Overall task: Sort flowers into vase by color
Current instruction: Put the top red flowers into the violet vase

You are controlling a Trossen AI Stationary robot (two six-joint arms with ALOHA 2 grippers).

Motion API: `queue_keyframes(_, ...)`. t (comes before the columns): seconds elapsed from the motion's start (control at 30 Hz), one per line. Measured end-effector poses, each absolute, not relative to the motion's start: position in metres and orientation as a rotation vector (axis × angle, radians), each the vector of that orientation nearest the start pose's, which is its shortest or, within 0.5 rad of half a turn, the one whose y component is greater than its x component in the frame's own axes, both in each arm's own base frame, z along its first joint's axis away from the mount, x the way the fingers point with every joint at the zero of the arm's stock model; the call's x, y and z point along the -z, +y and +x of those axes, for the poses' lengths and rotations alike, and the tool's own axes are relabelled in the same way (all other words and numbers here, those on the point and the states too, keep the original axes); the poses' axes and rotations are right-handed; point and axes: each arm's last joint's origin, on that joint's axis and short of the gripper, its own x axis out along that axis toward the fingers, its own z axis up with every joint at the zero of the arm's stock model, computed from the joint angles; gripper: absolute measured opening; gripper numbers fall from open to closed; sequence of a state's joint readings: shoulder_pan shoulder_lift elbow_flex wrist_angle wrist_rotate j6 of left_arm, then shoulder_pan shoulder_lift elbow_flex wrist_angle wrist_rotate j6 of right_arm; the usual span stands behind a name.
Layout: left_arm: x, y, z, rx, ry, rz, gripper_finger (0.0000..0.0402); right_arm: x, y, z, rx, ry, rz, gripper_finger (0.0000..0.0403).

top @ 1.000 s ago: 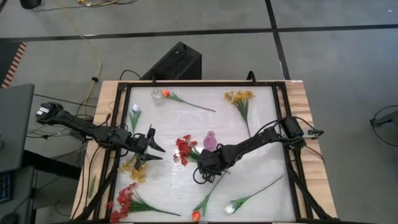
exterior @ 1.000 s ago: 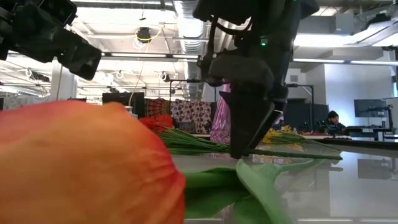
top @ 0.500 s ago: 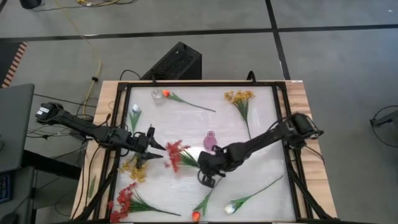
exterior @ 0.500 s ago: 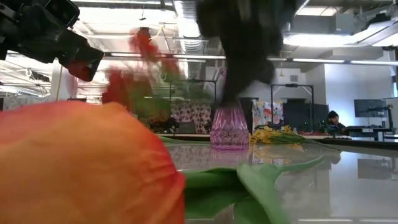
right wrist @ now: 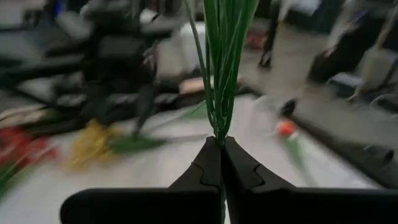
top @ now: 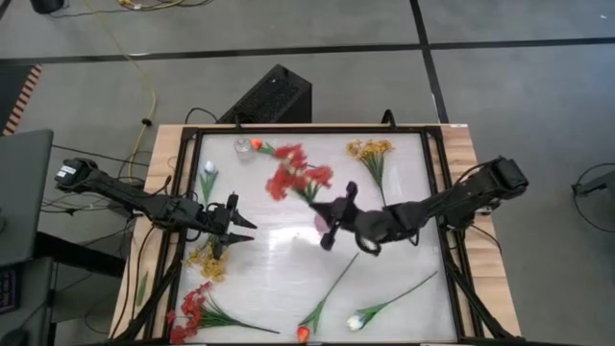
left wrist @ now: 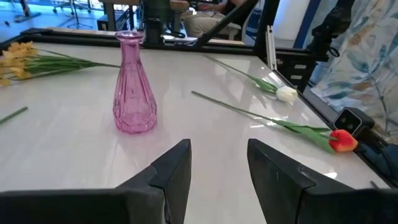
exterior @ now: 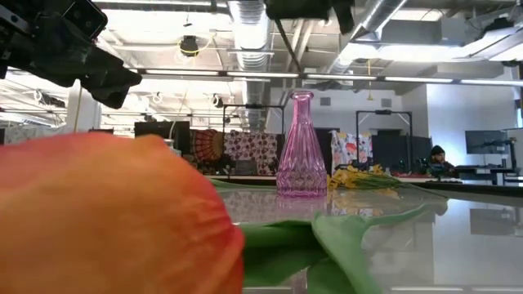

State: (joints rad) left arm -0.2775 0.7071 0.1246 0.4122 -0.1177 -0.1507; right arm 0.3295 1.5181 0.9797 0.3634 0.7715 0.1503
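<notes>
Right claw [right wrist: 219,144] clamped on red spray [top: 298,176] stalks, held above table [top: 279,279] over pink vase [left wrist: 134,84] | left claw [left wrist: 217,168] apart, idle near table's left edge | advice: stalk ends to be centred over vase neck, lowered slowly.

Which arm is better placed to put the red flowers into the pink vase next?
Right. Its gripper is shut on the red flowers' stalks, lifted beside the pink vase. The left gripper is open, empty, and farther from the vase, near the yellow flowers.
</notes>
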Motion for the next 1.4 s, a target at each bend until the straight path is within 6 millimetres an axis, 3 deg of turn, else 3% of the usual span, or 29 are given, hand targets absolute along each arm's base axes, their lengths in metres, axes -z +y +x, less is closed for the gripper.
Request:
queue_keyframes(0.13,-0.174,-0.038,0.147,0.146,0.183,-0.115,0.0146,-0.275,0.079,0.311,0.465,-0.029,0.039,0.0023)
queue_keyframes(0.33,-0.173,-0.038,0.147,0.146,0.185,-0.115,0.0146,-0.273,0.073,0.305,0.491,-0.046,-0.014,0.0023)
queue_keyframes(0.73,-0.170,-0.038,0.146,0.140,0.226,-0.134,0.0146,-0.250,0.056,0.315,0.551,0.076,-0.017,0.0023)
queue_keyframes(1.03,-0.167,-0.038,0.146,0.133,0.259,-0.161,0.0146,-0.244,0.059,0.314,0.543,0.121,-0.004,0.0030)
queue_keyframes(1.4,-0.166,-0.038,0.145,0.129,0.270,-0.181,0.0146,-0.249,0.061,0.306,0.531,0.169,-0.031,0.0118)
